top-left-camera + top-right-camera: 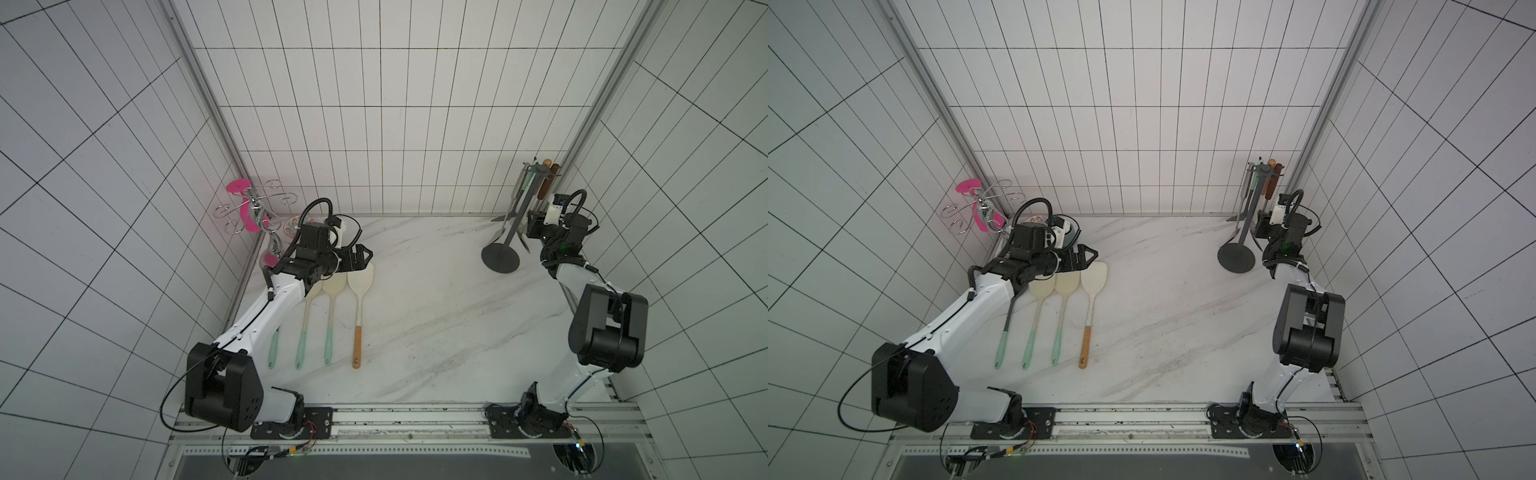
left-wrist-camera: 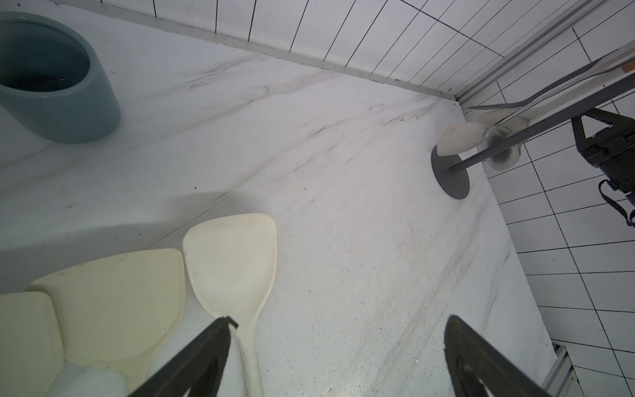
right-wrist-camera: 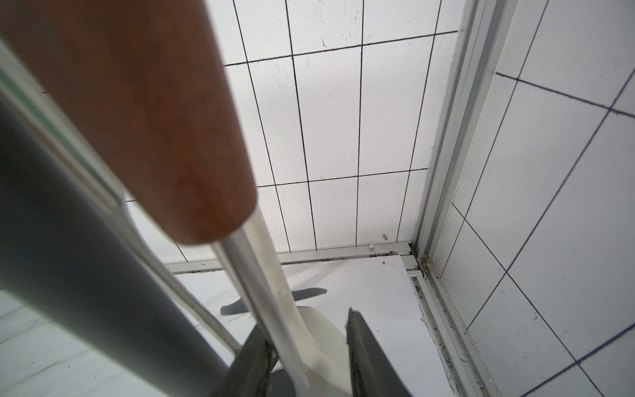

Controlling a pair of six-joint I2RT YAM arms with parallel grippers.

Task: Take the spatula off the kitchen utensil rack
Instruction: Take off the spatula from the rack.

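The kitchen utensil rack point(image 1: 523, 216) point(image 1: 1250, 212), a dark grey pole on a round base point(image 2: 453, 175), stands at the back right corner with several utensils hanging from it. One is a spatula point(image 3: 154, 120) with a dark brown wooden handle, a metal shaft and a metal blade; its handle also shows in both top views point(image 1: 545, 187) point(image 1: 1272, 185). My right gripper point(image 3: 307, 323) point(image 1: 535, 226) straddles the shaft just above the blade. One finger point(image 3: 256, 347) touches the shaft, the other stands apart. My left gripper point(image 2: 342, 321) point(image 1: 360, 255) hangs wide open over the table at the left.
Several spatulas point(image 1: 360, 286) point(image 1: 1093, 282) lie side by side on the marble table under the left arm. A teal cup point(image 2: 51, 79) and a chrome loop stand point(image 1: 253, 208) with a pink piece sit at the back left. Tiled walls close in behind the rack.
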